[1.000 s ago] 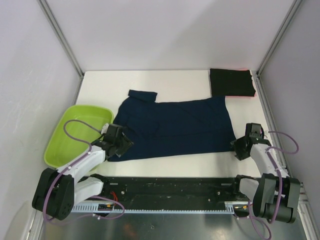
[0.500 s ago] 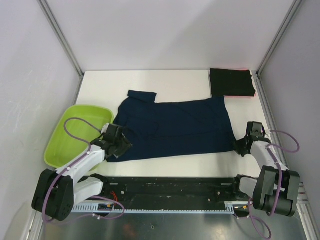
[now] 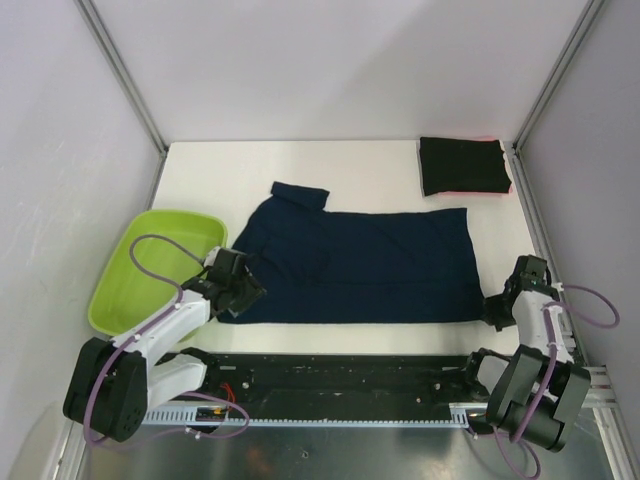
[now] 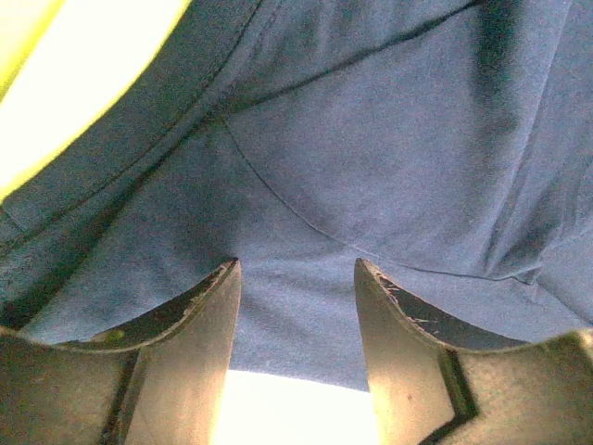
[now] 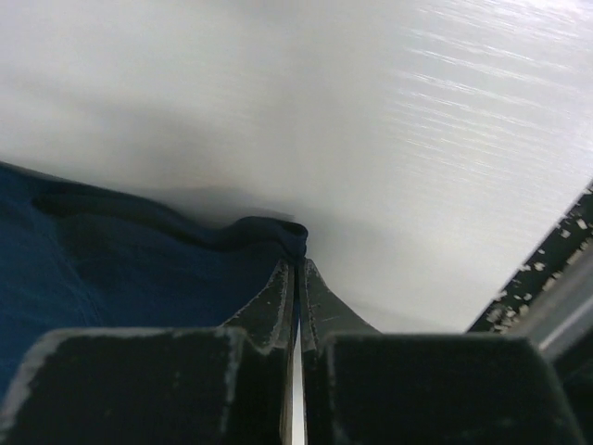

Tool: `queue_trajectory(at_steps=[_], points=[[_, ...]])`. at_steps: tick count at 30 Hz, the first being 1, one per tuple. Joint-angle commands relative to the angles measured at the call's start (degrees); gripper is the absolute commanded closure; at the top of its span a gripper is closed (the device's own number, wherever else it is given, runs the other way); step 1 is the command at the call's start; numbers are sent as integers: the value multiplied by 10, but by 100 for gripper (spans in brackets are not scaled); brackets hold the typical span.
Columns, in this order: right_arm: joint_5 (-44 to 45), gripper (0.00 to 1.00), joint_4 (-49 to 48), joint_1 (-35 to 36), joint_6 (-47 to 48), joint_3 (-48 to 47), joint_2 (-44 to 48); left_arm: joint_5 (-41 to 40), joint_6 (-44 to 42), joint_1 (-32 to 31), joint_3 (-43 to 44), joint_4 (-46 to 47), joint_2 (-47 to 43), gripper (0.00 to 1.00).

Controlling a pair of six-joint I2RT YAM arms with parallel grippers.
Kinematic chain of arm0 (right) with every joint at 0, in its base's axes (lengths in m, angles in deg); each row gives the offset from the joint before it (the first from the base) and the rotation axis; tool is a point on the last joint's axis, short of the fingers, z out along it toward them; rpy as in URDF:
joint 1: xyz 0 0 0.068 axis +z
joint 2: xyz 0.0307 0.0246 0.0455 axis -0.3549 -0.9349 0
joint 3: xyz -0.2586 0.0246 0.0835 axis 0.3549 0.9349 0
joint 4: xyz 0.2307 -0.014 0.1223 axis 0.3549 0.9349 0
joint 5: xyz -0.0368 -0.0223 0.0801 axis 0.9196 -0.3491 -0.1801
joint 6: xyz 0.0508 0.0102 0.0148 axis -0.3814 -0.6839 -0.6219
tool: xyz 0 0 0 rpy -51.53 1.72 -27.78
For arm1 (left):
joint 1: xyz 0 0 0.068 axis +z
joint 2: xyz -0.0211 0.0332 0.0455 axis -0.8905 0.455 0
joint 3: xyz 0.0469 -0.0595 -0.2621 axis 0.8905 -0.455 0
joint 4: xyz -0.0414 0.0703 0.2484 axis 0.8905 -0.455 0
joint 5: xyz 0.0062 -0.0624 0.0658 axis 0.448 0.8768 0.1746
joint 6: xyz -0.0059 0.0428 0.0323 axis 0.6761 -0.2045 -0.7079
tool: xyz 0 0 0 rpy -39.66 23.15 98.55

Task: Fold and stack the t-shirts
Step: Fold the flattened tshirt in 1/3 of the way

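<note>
A dark navy t-shirt (image 3: 360, 265) lies spread flat across the middle of the table. My right gripper (image 3: 492, 312) is shut on its near right corner; in the right wrist view the fingertips (image 5: 296, 264) pinch a bunched fold of navy cloth (image 5: 276, 232). My left gripper (image 3: 240, 285) hovers over the shirt's left edge beside the tub. There its jaws (image 4: 296, 264) stand open over the navy cloth (image 4: 371, 139), holding nothing. A folded black t-shirt (image 3: 462, 165) rests at the back right corner, with a red-pink edge (image 3: 470, 191) showing beneath it.
A lime-green tub (image 3: 150, 265) sits at the table's left edge, its rim showing in the left wrist view (image 4: 65, 74). Metal frame posts rise at both back corners. A black rail (image 3: 340, 375) runs along the near edge between the arm bases.
My right gripper closed on the navy shirt's corner and drew it right and nearer. The whole shirt slid right and pulled flatter. The left gripper stayed put and open.
</note>
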Motion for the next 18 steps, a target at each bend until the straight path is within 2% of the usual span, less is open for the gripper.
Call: queue_trajectory(at_steps=[1,2,5,8,13,15,18], points=[[17,97,52,-27,16,-7,11,-15,-4,-5,-7,-16,-5,42],[13,90,54,-30,18,-8,11,-12,-7,-6,-5,-16,-5,42],[-1,60,64,-33,30,-20,14,1,-33,-6,23,-19,-8,39],[-13,44,67,-27,53,-54,24,16,-75,-7,84,-28,-9,34],[12,38,46,54,72,-137,13,33,-137,-7,211,-47,22,32],[11,40,8,104,77,-164,-8,34,-162,-6,272,-48,62,31],[10,43,-61,170,91,-203,-58,25,-221,-6,394,-48,171,32]])
